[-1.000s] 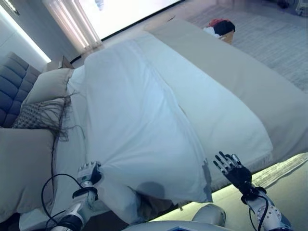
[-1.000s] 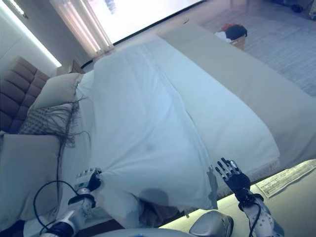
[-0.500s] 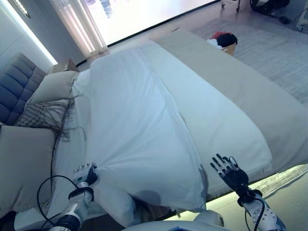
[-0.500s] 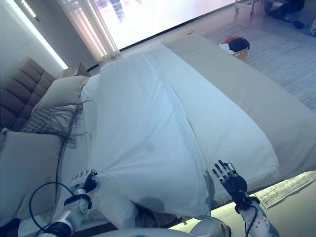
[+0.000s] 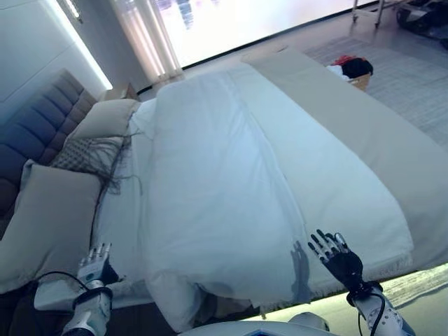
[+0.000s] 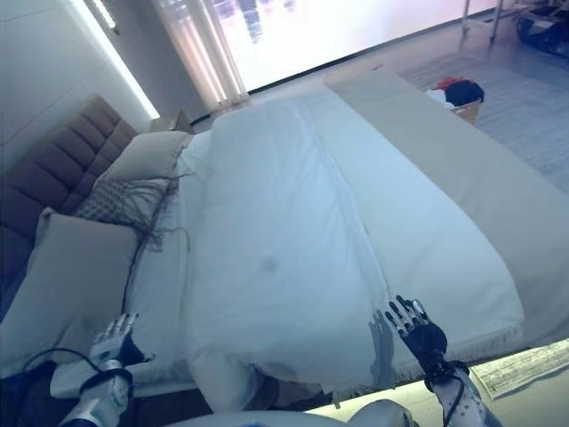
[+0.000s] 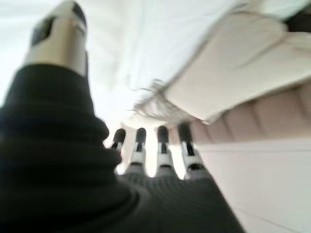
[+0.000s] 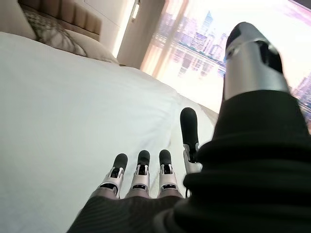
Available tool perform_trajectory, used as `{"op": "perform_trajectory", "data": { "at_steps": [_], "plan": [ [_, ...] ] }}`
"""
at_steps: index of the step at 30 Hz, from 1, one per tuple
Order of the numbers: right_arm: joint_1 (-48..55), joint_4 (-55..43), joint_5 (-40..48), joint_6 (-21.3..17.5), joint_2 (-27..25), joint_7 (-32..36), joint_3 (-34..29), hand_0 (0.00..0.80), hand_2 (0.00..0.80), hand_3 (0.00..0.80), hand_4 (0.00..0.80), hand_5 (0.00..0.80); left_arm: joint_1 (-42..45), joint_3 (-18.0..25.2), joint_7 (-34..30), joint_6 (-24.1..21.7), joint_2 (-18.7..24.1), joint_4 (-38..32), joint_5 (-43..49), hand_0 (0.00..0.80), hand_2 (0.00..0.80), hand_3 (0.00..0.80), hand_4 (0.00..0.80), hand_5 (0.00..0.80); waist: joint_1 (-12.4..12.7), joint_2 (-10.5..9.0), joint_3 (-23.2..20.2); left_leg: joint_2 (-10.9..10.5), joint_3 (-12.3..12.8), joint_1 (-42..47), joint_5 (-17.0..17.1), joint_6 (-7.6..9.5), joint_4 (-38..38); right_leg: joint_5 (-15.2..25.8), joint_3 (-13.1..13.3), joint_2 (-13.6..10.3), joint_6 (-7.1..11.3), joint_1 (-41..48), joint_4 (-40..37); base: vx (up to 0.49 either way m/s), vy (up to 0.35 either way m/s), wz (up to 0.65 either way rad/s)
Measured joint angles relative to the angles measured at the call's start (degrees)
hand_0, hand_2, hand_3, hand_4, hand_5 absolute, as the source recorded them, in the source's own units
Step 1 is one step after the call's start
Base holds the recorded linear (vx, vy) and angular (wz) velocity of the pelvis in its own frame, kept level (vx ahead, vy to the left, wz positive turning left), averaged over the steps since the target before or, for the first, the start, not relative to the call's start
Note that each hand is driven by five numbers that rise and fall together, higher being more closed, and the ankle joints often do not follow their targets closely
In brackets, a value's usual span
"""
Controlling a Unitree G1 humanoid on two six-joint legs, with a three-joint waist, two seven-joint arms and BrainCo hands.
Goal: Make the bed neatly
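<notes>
Both hands spread, nothing held: left hand (image 5: 93,264) by pillow (image 5: 50,220), right hand (image 5: 339,255) at duvet (image 5: 231,203) edge. Near corner is bunched; it should be gripped w/ both hands & pulled flat.

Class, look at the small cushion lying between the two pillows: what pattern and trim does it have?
The cushion has a fine grey woven pattern with long dark fringe, clearest in the right eye view.

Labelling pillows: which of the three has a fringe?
The patterned middle pillow, with dark fringe strands trailing onto the sheet; the plain beige pillows either side have none.
</notes>
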Motion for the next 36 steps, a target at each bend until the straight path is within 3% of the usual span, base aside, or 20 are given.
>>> {"op": "perform_trajectory", "data": {
  "at_steps": [2,5,10,15,19,26,30,36],
  "plan": [
    [0.01,0.07,0.0,-0.05,0.5,0.0,0.01,0.0,0.0,0.0,0.0,0.0,0.46,0.06,0.0,0.06,0.68,-0.01,-0.23,0.0,0.0,0.0,0.0,0.0,-0.03,-0.47,-0.07,-0.57,-0.04,-0.45,-1.41,1.54,-0.45,0.03,1.08,0.03,0.05,-0.71,0.33,-0.004,-0.028,0.18],
    [0.09,0.07,0.0,-0.8,2.11,0.02,0.3,0.0,0.0,0.0,0.0,0.0,2.34,1.82,0.02,-0.4,0.93,-0.24,-1.74,0.0,0.0,0.0,0.0,0.0,0.83,-1.22,-0.4,-1.14,0.0,-0.29,-1.88,0.87,-0.46,0.25,3.24,-0.09,0.42,-1.21,0.33,0.008,-0.019,-0.02],
    [0.14,0.07,0.1,-1.1,2.23,0.02,2.08,0.0,0.0,0.0,0.0,0.0,2.86,4.04,0.0,-2.1,1.5,-2.79,-2.8,0.0,0.0,0.0,0.0,0.0,0.97,-1.65,-0.66,-1.62,-0.09,-0.3,-1.84,0.81,-0.45,0.68,3.87,-0.11,0.99,-0.69,-0.74,-0.01,0.006,0.02],
    [-0.04,0.07,0.1,-1.91,3.46,0.01,2.43,0.0,0.0,0.0,0.0,0.0,2.61,3.83,-0.28,-4.04,0.69,-7.56,-10.58,0.0,0.0,0.0,0.0,0.0,1.01,-1.65,-0.65,-1.59,-0.08,-0.35,-1.54,0.4,-0.45,0.98,3.92,0.15,1.56,-0.64,-1.59,-0.026,-0.062,-0.04],
    [0.12,0.08,-0.15,-3.31,4.64,-0.22,2.93,0.0,0.0,0.0,0.0,0.0,2.32,4.02,-1.41,-6.71,-2.86,-7.99,-18.86,0.0,0.0,0.0,0.0,0.0,0.97,-1.99,-0.59,-0.81,-0.07,-0.31,-1.51,0.39,-0.11,1.15,3.85,1.19,1.26,-0.13,-2.5,0.001,-0.105,-0.07],
    [0.79,0.59,-2.05,-5.35,6.53,-0.65,3.14,0.0,0.0,0.0,0.0,0.0,3.2,4.27,-14.46,-15.05,-9.22,-12.08,-38.19,0.0,0.0,0.0,0.0,0.0,2.5,-4.4,0.54,0.48,-0.24,-0.18,-1.43,0.49,1.06,0.75,3.05,2.74,0.62,1.18,-3.23,-0.021,-0.062,-0.01],
    [1.31,0.81,-2.04,-6.18,7.1,-0.37,1.97,0.0,0.0,0.0,0.0,0.0,4.35,4.27,-22.53,-17.87,-10.26,-14.03,-45.07,0.0,0.0,0.0,0.0,0.0,3.01,-5.5,1.3,0.51,-0.37,-0.25,-1.44,0.48,1.56,0.72,2.79,2.69,0.55,1.64,-3.35,-0.06,0.121,0.03],
    [0.93,2.41,-0.75,-6.37,8.8,-0.27,-0.02,0.0,0.0,0.0,0.0,0.0,3.91,3.99,-25.11,-18.25,-9.8,-16.27,-50.56,0.0,0.0,0.0,0.0,0.0,3.75,-6.85,3.0,-2.1,-0.67,-0.41,-1.81,0.11,1.81,1.77,3.25,0.07,1.65,1.45,-3.25,-0.135,0.169,0.05]
  ]
}}
